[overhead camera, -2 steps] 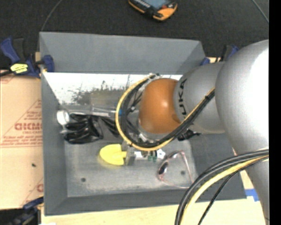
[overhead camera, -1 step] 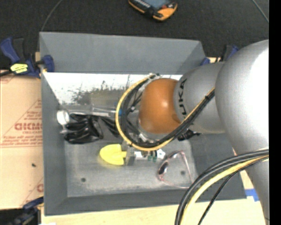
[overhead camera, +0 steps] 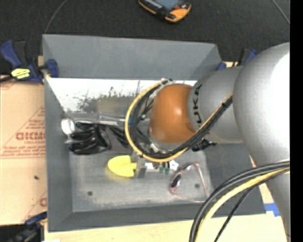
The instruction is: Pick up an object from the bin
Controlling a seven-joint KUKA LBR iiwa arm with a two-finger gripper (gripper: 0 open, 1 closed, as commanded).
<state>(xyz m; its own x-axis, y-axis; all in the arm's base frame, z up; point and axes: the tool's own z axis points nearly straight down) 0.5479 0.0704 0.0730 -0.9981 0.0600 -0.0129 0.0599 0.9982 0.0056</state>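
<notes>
Gripper (overhead camera: 143, 168) low in the bin (overhead camera: 126, 59), right up against the yellow rounded piece (overhead camera: 121, 166).
Yellow piece lies on the bin floor, front of centre, just on the gripper's left in the camera view, touching or nearly so. Open or closed: can't tell, the arm's orange cover (overhead camera: 172, 112) hides it. Clear glasses (overhead camera: 188, 178) just right of the gripper, black tangle (overhead camera: 88, 137) back-left.
</notes>
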